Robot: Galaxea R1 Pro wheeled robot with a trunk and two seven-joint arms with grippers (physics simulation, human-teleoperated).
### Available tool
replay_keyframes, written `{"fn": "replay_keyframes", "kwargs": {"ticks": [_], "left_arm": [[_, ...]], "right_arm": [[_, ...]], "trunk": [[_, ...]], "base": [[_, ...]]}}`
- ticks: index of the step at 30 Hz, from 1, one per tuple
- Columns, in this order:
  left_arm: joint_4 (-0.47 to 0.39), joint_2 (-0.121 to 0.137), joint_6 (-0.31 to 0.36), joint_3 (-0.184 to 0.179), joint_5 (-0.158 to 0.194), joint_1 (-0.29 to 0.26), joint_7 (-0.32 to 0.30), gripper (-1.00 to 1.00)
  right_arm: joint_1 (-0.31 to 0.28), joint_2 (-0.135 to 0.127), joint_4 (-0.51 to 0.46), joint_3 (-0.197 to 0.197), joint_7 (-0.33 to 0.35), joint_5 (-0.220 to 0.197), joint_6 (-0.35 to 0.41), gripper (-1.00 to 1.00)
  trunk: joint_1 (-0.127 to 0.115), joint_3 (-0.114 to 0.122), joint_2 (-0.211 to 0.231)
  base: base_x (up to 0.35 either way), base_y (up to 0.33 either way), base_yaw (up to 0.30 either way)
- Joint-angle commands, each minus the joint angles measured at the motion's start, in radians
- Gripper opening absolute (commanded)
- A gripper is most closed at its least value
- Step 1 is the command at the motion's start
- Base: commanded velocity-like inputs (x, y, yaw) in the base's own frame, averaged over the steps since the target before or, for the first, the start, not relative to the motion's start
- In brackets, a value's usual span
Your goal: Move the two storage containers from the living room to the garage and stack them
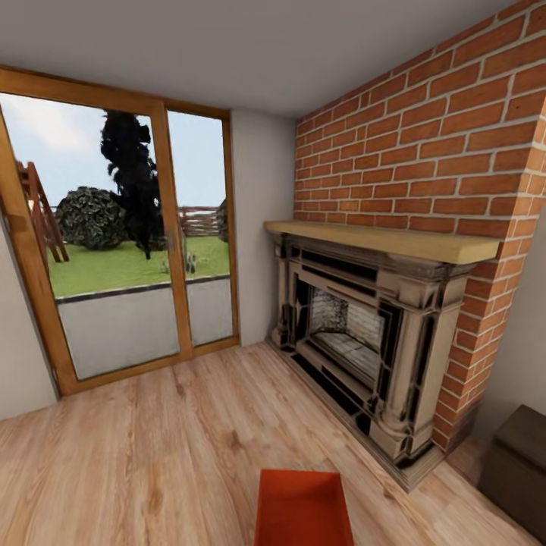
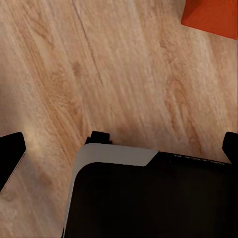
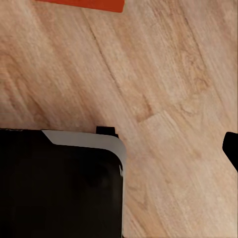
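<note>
Nearest to us, one red-orange storage container (image 1: 302, 506) sits on the light wood-plank floor (image 1: 152, 455) of the living room, at the bottom edge of the head view. Our left wrist view catches a corner of a red-orange container (image 2: 210, 17) on the planks; our right wrist view shows an edge of one (image 3: 84, 4) too. Dark fingertip edges (image 2: 11, 156) flank the left wrist view, set wide; the right claw's spread we cannot tell. To the right stands a dark low bench (image 1: 519, 470). Beyond rises the brick fireplace (image 1: 356, 334) with its wooden mantel (image 1: 379, 239), and farthest, the glass door (image 1: 129, 243).
</note>
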Motion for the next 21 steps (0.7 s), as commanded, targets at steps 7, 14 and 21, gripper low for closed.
{"fn": "replay_keyframes", "kwargs": {"ticks": [7, 14, 21], "left_arm": [[0.001, 0.000, -0.003, -0.009, 0.009, -0.001, 0.000, 1.00], [0.001, 0.000, -0.003, -0.009, 0.009, -0.001, -0.001, 1.00], [0.001, 0.000, -0.003, -0.009, 0.009, -0.001, 0.000, 1.00]], "right_arm": [[-0.001, 0.000, 0.003, 0.008, -0.003, 0.000, -0.005, 1.00], [-0.001, 0.000, 0.003, 0.009, -0.003, 0.000, -0.005, 1.00], [-0.001, 0.000, 0.003, 0.008, -0.003, 0.000, -0.005, 1.00]], "trunk": [[0.001, -0.002, -0.001], [0.001, -0.002, -0.001], [0.001, -0.002, -0.001]], "base": [[0.323, 0.026, 0.000], [0.323, 0.001, 0.000], [0.323, -0.002, 0.000]]}}
